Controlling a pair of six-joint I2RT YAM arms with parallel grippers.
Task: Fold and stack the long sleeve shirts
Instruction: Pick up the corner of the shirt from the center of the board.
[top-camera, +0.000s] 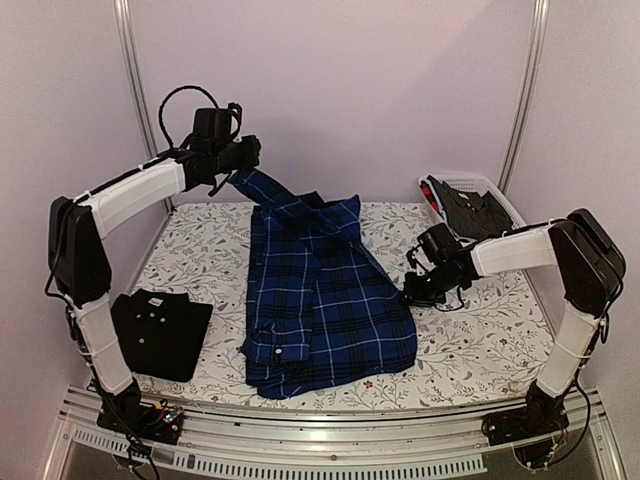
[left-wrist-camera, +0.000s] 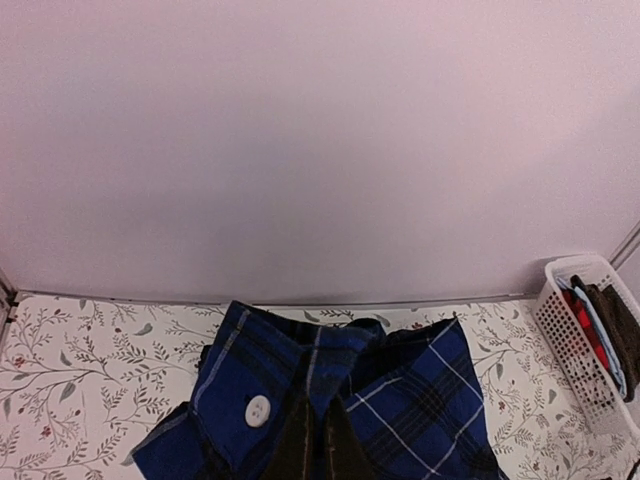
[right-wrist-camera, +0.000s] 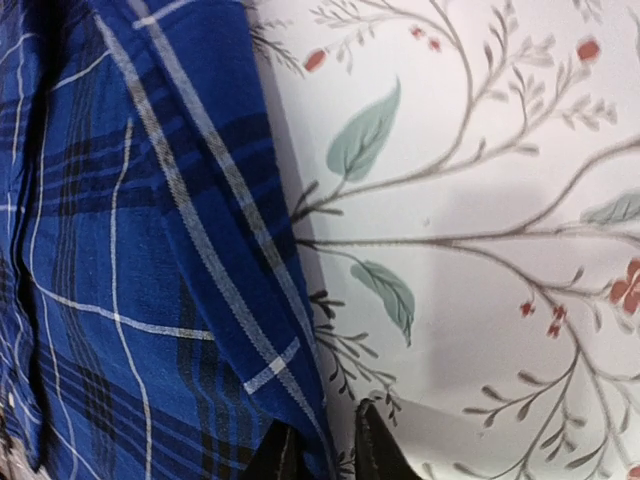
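Observation:
The blue plaid shirt (top-camera: 320, 290) lies spread down the middle of the table, one sleeve pulled up toward the back left. My left gripper (top-camera: 245, 160) hangs high there, shut on that sleeve's buttoned cuff (left-wrist-camera: 240, 390); in the left wrist view the cuff cloth sits pinched at the gripper (left-wrist-camera: 320, 440). My right gripper (top-camera: 412, 292) is low at the shirt's right edge. In the right wrist view its fingers (right-wrist-camera: 325, 450) stand narrowly apart with the plaid hem (right-wrist-camera: 290, 390) between them. The black shirt (top-camera: 160, 330) lies folded at the front left.
A white lattice basket (top-camera: 470, 200) holding dark clothes stands at the back right corner, also in the left wrist view (left-wrist-camera: 575, 350). The flowered tablecloth (top-camera: 480, 330) shows bare to the right of the plaid shirt. The back wall is close behind the table.

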